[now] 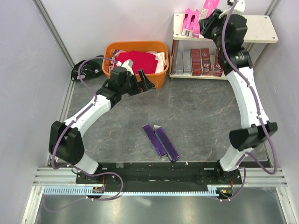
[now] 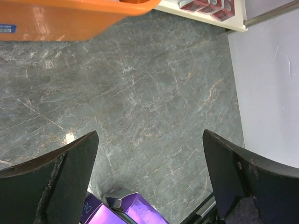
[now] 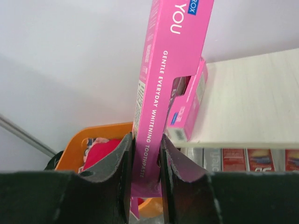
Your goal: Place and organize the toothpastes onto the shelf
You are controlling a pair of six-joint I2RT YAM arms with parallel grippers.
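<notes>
toothpaste box (image 3: 168, 93), hot pink, pinched in right gripper (image 3: 147, 158) above shelf (image 3: 252, 102); left gripper (image 2: 149, 135) spread wide, holding nothing, over table (image 2: 154, 84) near orange basket (image 2: 70, 18).

We see a robot lab cell: bare pale panel walls (image 1: 93, 18) at twelve o'clock, aluminium frame rail (image 1: 56, 176) at six o'clock.
</notes>
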